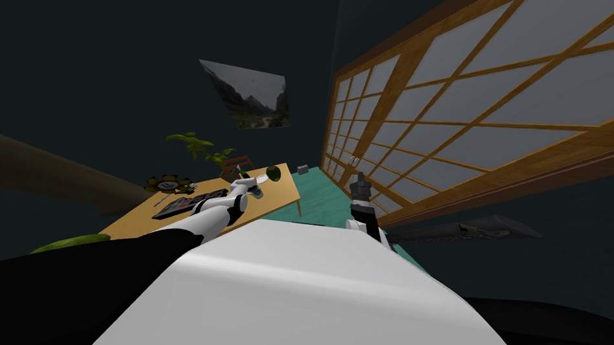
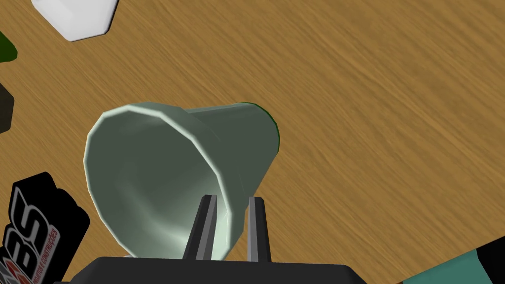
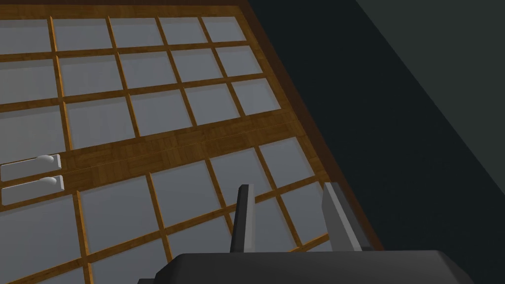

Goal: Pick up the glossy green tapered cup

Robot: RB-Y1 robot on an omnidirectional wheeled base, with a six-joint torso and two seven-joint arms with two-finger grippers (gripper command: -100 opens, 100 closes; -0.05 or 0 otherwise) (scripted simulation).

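The tapered cup (image 2: 162,167) is pale glossy grey-green with a darker green edge at its narrow base. In the left wrist view its wide mouth faces the hand. My left gripper (image 2: 232,228) is shut on its rim wall, one finger inside the mouth and the other outside. Below the cup lies the wooden table top (image 2: 375,108); whether the cup touches it I cannot tell. In the head view the left gripper (image 1: 255,187) reaches over the table (image 1: 278,202). My right gripper (image 3: 292,217) is open with nothing between its fingers, raised at my right side (image 1: 361,181).
A white object (image 2: 74,17) and a black item with lettering (image 2: 34,227) lie on the table near the cup. A green bowl (image 1: 274,173) sits at the table's far end, with a plant (image 1: 197,146) behind. Teal floor (image 1: 317,197) runs beside the table.
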